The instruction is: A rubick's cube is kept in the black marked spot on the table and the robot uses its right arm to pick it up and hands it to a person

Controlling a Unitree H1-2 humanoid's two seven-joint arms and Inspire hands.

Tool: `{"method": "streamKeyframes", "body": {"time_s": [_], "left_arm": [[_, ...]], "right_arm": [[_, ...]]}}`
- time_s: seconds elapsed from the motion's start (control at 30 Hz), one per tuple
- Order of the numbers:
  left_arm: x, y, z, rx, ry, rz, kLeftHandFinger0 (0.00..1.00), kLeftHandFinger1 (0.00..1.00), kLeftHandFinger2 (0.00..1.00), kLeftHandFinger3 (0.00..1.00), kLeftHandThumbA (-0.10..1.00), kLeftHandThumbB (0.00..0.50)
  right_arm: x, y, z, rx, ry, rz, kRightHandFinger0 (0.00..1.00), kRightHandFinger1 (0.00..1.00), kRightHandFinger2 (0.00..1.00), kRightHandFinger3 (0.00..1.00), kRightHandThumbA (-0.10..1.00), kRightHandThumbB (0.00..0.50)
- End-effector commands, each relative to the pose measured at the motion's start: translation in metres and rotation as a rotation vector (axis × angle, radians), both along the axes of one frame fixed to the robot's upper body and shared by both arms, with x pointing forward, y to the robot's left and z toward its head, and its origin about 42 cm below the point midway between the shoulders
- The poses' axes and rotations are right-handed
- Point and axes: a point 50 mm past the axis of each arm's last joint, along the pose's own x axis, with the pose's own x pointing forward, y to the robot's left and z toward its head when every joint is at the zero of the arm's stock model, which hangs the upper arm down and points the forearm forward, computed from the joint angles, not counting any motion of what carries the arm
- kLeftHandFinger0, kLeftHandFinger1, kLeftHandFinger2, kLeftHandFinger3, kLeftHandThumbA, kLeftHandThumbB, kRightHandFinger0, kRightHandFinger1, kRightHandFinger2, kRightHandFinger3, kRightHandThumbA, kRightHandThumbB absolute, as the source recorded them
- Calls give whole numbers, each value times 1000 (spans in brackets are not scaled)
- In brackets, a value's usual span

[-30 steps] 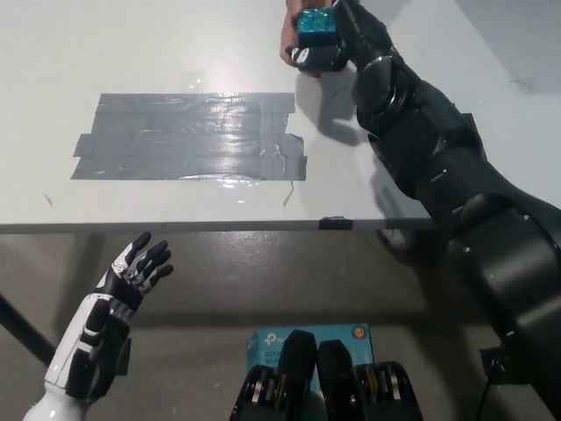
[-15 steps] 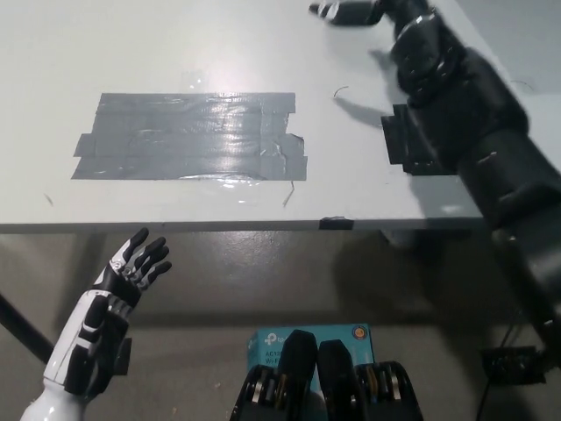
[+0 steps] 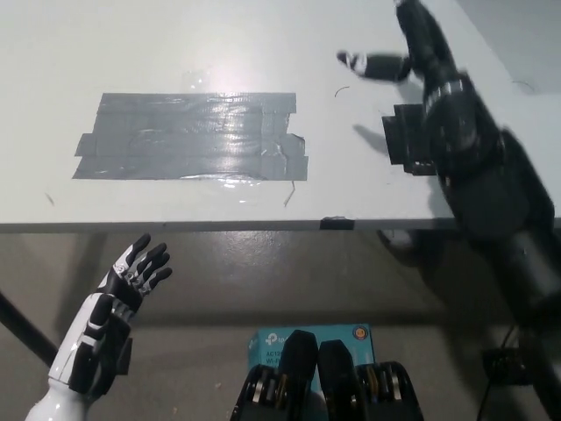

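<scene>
1. Broad pale grey table (image 3: 131, 44) fills the upper half of the head view, front edge running level across the middle, dull floor below it.
2. Black right arm (image 3: 473, 167) reaches from the lower right, up over the table's right part, to the far right corner; one second back it stretched toward the top centre, further left than now.
3. Large patch of shiny grey tape strips (image 3: 188, 136), not the marked spot, lies left of centre on the table with nothing on it, long axis left to right, unchanged from the earlier frames.
4. White left hand (image 3: 114, 307) hangs below the table edge at lower left, dark fingers spread apart, nothing held, about where it was before.
5. Black right hand (image 3: 386, 63) sits near the top right above the table, one finger pointing to picture left with a pale tip; nothing visible in it, though whether the rest is spread or curled cannot be told.
6. Teal cardboard box (image 3: 311, 338) lies on the floor at the bottom centre, partly hidden.
7. Rubik's cube nowhere in view now, so no direction, axis or position against the fingers can be given; a second ago it sat in the right hand at the top edge beside a person's hand, and half a second ago it was already gone.
</scene>
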Motion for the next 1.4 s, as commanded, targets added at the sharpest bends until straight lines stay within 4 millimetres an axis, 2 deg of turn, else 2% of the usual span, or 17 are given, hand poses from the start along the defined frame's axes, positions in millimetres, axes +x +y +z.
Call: {"method": "streamKeyframes", "body": {"time_s": [0.0, 0.1, 0.13, 0.23, 0.27, 0.37, 0.4, 0.47, 0.5, 0.6, 0.67, 0.93, 1.07, 1.13, 1.2, 1.27, 1.37], "left_arm": [[21, 3, 15, 1, -75, 27, 1000, 1000, 1000, 1000, 954, 168], [22, 1, 6, 0, -64, 46, 1000, 1000, 1000, 1000, 997, 181], [22, 1, 6, 0, -64, 46, 1000, 1000, 1000, 1000, 997, 181], [22, -1, -3, -4, -54, 75, 1000, 1000, 1000, 1000, 1000, 170], [22, -1, -3, -4, -54, 75, 1000, 1000, 1000, 1000, 1000, 170], [22, 1, -10, -7, -35, 91, 1000, 1000, 1000, 1000, 1000, 163], [22, 1, -10, -7, -35, 91, 1000, 1000, 1000, 1000, 1000, 163], [21, 6, -13, -12, -19, 110, 1000, 1000, 1000, 1000, 997, 178], [21, 6, -13, -12, -19, 110, 1000, 1000, 1000, 1000, 997, 178], [17, 17, -19, 5, -2, 160, 1000, 1000, 1000, 1000, 1000, 195], [15, 23, -23, 20, 6, 181, 1000, 1000, 1000, 1000, 1000, 195], [7, 38, -29, 22, 27, 221, 1000, 1000, 1000, 1000, 960, 184], [8, 41, -30, 23, 33, 225, 1000, 1000, 1000, 1000, 955, 167], [8, 42, -31, 24, 37, 226, 1000, 1000, 1000, 1000, 958, 167], [8, 45, -34, 34, 55, 236, 1000, 1000, 1000, 1000, 971, 168], [8, 44, -37, 56, 70, 252, 1000, 1000, 1000, 1000, 986, 143], [7, 43, -39, 67, 84, 264, 1000, 1000, 1000, 1000, 1000, 136]], "right_arm": [[-258, -64, 93, 318, -758, 336, 1000, 1000, 1000, 1000, 783, 323], [-283, -70, 56, 387, -696, 347, 1000, 1000, 1000, 1000, 859, 188], [-283, -70, 56, 387, -696, 347, 1000, 1000, 1000, 1000, 859, 188], [-287, -75, 21, 430, -610, 296, 1000, 1000, 1000, 1000, 1000, 208], [-287, -75, 21, 430, -610, 296, 1000, 1000, 1000, 1000, 1000, 208], [-280, -80, -20, 458, -509, 250, 1000, 1000, 1000, 1000, 1000, 202], [-280, -80, -20, 458, -509, 250, 1000, 1000, 1000, 1000, 1000, 202], [-273, -85, -46, 500, -425, 214, 1000, 1000, 1000, 1000, 1000, 228], [-273, -85, -46, 500, -425, 214, 1000, 1000, 1000, 1000, 1000, 228], [-263, -98, -92, 503, -300, 124, 1000, 1000, 1000, 1000, 1000, 207], [-262, -105, -110, 490, -256, 92, 1000, 1000, 1000, 1000, 1000, 195], [-277, -124, -154, 492, -138, 59, 1000, 1000, 1000, 1000, 1000, 177], [-282, -129, -166, 497, -109, 53, 1000, 1000, 1000, 1000, 1000, 204], [-284, -131, -170, 503, -99, 51, 1000, 1000, 1000, 1000, 1000, 196], [-288, -139, -182, 526, -64, 40, 1000, 1000, 1000, 1000, 1000, 156], [-286, -146, -194, 556, -25, 17, 1000, 1000, 1000, 1000, 1000, 198], [-283, -147, -200, 561, -9, 11, 1000, 1000, 1000, 1000, 1000, 211]]}}
